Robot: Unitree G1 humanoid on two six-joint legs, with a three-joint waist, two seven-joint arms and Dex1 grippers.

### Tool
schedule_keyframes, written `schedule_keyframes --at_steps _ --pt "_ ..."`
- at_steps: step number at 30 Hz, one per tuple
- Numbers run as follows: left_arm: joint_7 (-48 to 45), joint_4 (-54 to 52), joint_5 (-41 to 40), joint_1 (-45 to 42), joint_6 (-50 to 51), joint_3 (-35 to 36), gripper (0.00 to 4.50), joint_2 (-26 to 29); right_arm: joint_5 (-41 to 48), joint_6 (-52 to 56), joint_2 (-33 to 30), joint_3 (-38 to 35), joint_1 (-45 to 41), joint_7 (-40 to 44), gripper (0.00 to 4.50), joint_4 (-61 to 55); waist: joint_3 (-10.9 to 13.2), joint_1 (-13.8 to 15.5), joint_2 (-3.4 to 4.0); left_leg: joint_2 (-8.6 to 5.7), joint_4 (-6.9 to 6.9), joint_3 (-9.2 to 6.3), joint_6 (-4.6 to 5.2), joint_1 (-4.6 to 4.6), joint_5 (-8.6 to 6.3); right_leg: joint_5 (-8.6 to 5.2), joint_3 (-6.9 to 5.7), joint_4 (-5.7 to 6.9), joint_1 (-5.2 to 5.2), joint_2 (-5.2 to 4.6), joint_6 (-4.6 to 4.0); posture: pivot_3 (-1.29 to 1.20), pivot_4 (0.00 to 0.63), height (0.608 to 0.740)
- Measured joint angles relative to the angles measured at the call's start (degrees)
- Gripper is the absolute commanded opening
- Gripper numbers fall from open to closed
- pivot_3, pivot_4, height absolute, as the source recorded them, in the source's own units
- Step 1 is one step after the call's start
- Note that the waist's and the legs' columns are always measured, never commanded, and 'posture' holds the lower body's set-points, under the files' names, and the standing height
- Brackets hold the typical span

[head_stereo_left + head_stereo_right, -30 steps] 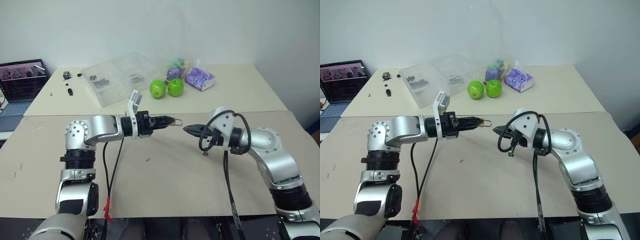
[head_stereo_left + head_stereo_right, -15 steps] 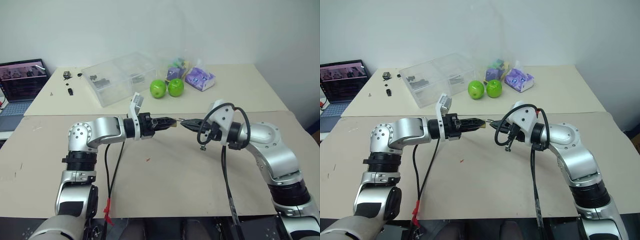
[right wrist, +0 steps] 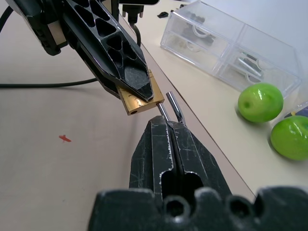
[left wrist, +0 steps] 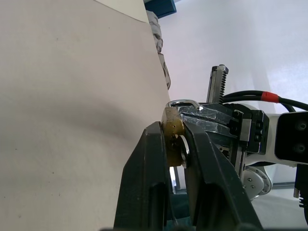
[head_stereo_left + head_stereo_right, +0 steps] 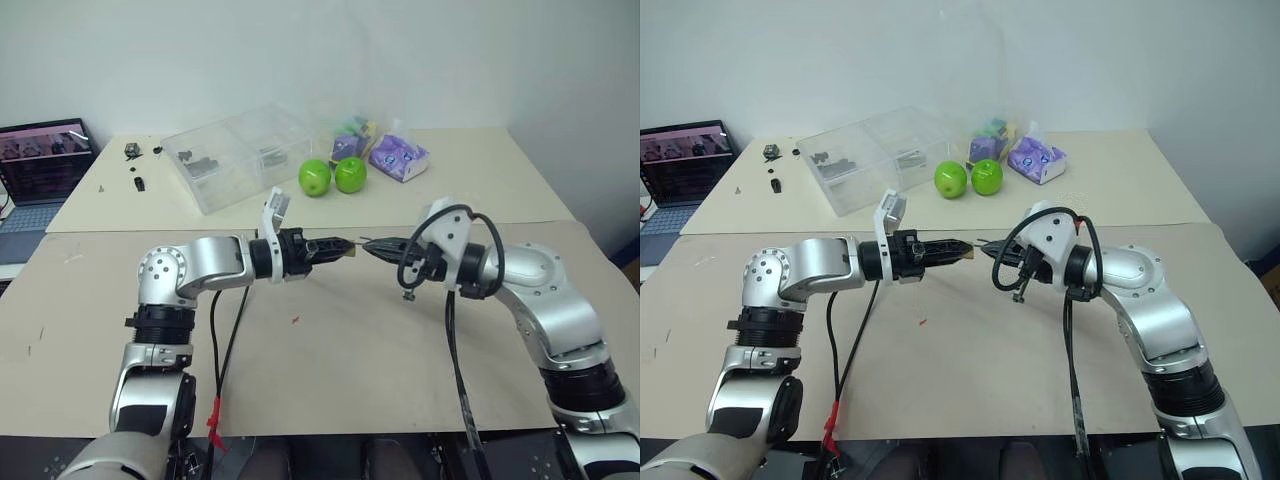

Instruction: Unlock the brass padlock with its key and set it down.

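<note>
A: Where's the brass padlock (image 3: 138,99) now?

B: Up off the bench (image 5: 330,350), pinched between the tips of the left pincer (image 5: 346,247), near the middle of the head view. Its silver shackle sticks out toward three o'clock, at the other arm.

A: And the right pincer (image 5: 368,244)?

B: Closed tight. From its own wrist view the fingers are clamped on the shackle's end; the two pincers meet tip to tip.

A: So which step is this? I can't make out a key.

B: Neither can I; it's too small or hidden. I'd judge it the opening step: body held by one arm, shackle by the other.

A: What does the next move need?

B: Probably the right pincer letting go of the open shackle, the left grip staying firm on the slim body, then lowering it to bare bench, well short of the apples (image 5: 315,177) at twelve o'clock.
</note>
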Motion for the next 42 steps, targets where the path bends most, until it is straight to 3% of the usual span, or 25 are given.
schedule_keyframes --at_steps 19,29,33,42 --pt "0.2 -2.2 0.0 1.8 -0.7 -0.3 0.03 0.0 -0.2 -2.0 -2.2 0.2 -2.2 3.1 0.03 4.2 0.0 0.0 0.00 -0.01 -0.02 0.00 0.00 -0.02 0.00 0.00 0.00 -0.07 0.00 -0.01 0.00 0.00 0.150 0.740" --pt "-5.3 -0.6 2.8 1.4 1.6 -2.4 0.03 9.7 -0.1 -2.2 -8.4 -2.1 2.7 6.2 0.03 2.9 0.0 -0.1 0.00 0.01 -0.06 0.03 0.04 0.00 -0.02 0.00 0.01 -0.10 0.01 0.04 0.00 0.00 0.150 0.740" --pt "-11.1 -0.5 7.7 1.5 4.8 -4.0 0.03 12.6 1.3 -1.1 -8.4 -2.3 3.2 6.2 1.08 2.5 0.0 -0.1 0.00 0.01 -0.09 0.03 0.04 -0.01 -0.02 0.00 0.01 -0.14 0.01 0.04 0.00 0.00 0.150 0.740" --pt "-24.3 -3.4 15.0 3.8 11.8 -5.0 0.03 17.3 7.9 4.8 -8.3 -3.9 4.4 6.1 4.14 -1.2 0.0 -0.1 0.01 0.04 -0.12 0.03 0.09 -0.02 -0.05 0.00 0.00 -0.54 0.01 0.05 -0.02 0.00 0.150 0.740"
